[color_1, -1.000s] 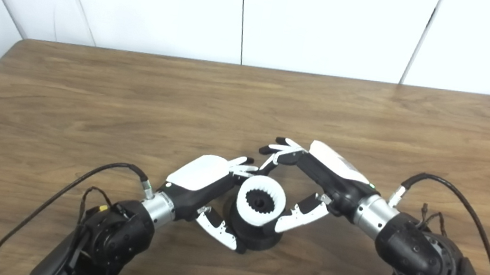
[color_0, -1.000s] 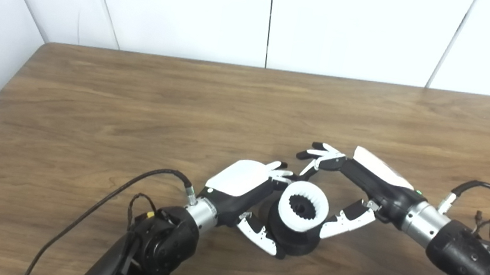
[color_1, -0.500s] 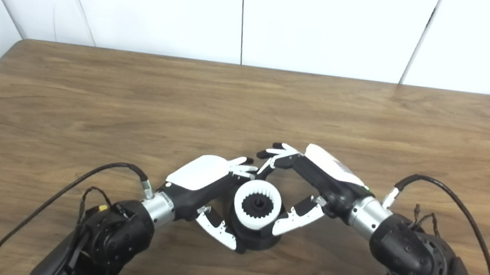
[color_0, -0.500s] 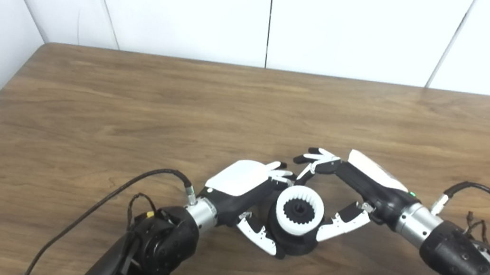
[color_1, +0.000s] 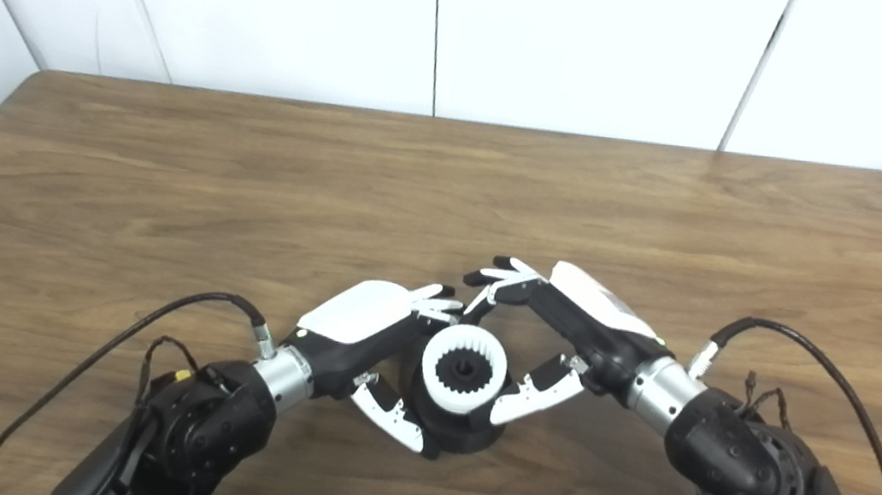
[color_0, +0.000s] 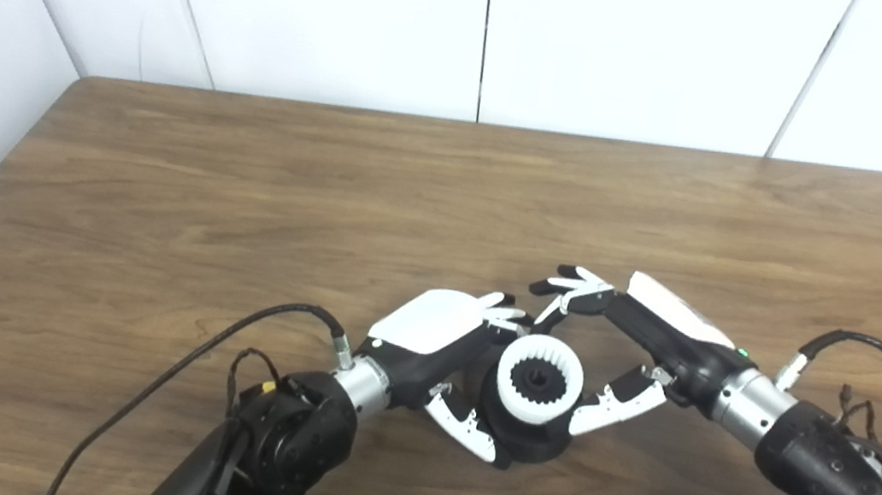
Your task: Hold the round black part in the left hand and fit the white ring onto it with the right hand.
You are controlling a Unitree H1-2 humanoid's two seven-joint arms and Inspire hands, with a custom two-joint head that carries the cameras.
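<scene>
Left eye view: left hand (color_0: 441, 338) clamps black part (color_0: 522, 438); right hand (color_0: 634, 344) pinches upward-facing white ring (color_0: 540, 380).

Hidden: most of round black part (color_0: 530, 441) under white ring (color_0: 540, 380); left robot hand (color_0: 450, 352) fingertips behind it; desk (color_0: 243, 185) cropped.

Left hand (color_0: 441, 338) grips round black part (color_0: 522, 440); right hand (color_0: 636, 335) pinches white ring (color_0: 540, 380) atop it
</scene>
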